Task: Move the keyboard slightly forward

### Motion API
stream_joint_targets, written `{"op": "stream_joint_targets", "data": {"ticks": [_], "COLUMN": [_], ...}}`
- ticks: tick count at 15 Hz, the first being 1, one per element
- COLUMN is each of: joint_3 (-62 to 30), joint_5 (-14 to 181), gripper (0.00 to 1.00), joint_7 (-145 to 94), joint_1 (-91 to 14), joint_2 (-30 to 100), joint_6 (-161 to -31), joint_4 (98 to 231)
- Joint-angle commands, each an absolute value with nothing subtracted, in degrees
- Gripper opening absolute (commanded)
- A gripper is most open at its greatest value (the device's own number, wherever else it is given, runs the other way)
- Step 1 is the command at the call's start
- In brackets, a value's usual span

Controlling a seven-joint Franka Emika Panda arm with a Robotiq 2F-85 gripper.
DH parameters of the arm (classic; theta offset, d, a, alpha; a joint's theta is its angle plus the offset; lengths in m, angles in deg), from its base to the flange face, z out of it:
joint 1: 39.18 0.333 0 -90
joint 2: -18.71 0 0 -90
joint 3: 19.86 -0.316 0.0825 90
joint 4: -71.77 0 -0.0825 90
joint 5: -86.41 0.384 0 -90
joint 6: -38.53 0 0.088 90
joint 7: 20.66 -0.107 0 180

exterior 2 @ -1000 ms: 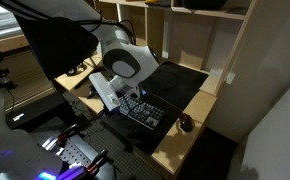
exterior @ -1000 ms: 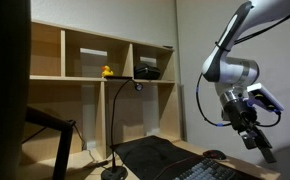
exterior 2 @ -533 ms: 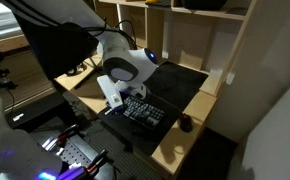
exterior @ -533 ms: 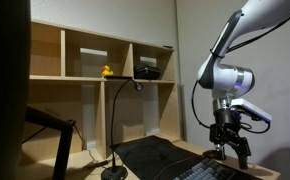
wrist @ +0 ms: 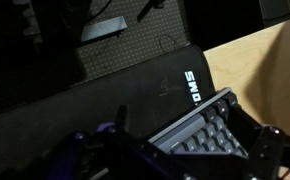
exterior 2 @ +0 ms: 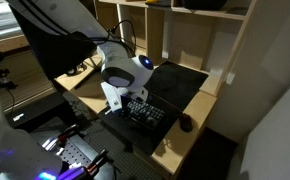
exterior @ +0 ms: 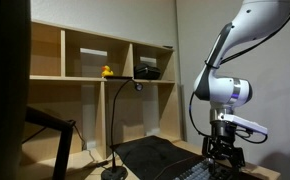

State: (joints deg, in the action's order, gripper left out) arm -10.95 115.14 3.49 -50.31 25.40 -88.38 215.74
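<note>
Black desk mat (exterior 2: pixel 185 75) fills far side of desk. Keyboard (exterior 2: pixel 148 113) lies along mat's near edge, partly under arm. Gripper (exterior: pixel 225 156) low over keyboard, jaws spread, holding nothing. Risk: off-centre push skews keyboard, or swings it into mouse (exterior 2: pixel 185 124) just right.

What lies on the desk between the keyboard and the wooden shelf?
A black desk mat lies between the keyboard and the shelf; an exterior view shows it.
</note>
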Motion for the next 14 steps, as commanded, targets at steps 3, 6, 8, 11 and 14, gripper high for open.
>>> {"op": "stream_joint_targets", "data": {"ticks": [3, 6, 8, 11, 14], "joint_3": [-13.4, -13.3, -13.2, -14.1, -14.6], "joint_5": [125.9, 122.7, 122.7, 123.9, 122.6], "gripper": [1.0, 1.0, 1.0, 1.0, 1.0], "joint_7": [5.0, 3.7, 3.7, 3.1, 2.6], "joint_1": [-50.7, -51.1, -51.1, -50.2, -51.3], "joint_2": [33.1, 31.3, 30.8, 33.6, 33.1], "joint_6": [-101.1, -98.2, -98.1, -105.1, -104.3], "joint_4": [214.3, 215.2, 215.2, 215.4, 215.3]}}
